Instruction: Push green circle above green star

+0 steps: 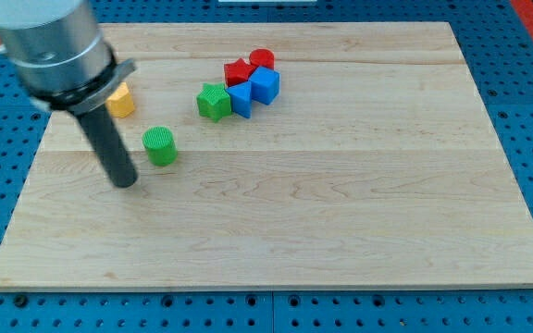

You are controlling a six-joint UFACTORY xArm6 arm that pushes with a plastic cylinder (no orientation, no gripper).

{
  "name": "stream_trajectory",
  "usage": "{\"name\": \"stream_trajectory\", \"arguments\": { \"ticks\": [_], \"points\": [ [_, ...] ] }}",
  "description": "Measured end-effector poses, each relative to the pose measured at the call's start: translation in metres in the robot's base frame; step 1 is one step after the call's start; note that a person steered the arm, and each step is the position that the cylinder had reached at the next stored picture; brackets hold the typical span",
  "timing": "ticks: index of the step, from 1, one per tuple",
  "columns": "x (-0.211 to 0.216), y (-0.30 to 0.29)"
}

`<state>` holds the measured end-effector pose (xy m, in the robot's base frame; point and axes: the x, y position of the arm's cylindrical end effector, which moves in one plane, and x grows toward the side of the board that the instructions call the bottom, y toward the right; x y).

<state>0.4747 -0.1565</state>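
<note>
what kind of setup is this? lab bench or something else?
Most likely a robot lab tabletop rig: a wooden board lies on a blue perforated base, with small coloured blocks such as the green circle and green star. My tip sits just left of the circle.

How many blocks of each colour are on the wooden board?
Green: 2, the green circle and the green star
Red: 2, one red block and another
Blue: 2, one blue block and another
Yellow: 1, the yellow block
Total: 7

I am seeing no readable text, label, brand, number or sign on anything here; nothing legible is showing anywhere in the view.
</note>
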Motion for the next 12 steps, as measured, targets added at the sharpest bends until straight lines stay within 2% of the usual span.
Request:
{"name": "stream_trajectory", "arguments": {
  "ticks": [2,3,5,6,7,8,9,10,11,12],
  "points": [
    [-0.045,0.003],
    [-0.010,0.021],
    [-0.087,0.013],
    [-0.100,0.005],
    [-0.100,0.008],
    [-0.074,0.011],
    [-0.087,0.052],
    [-0.114,0.036],
    [-0.102,0.012],
    [-0.123,-0.006]
  ]
}}
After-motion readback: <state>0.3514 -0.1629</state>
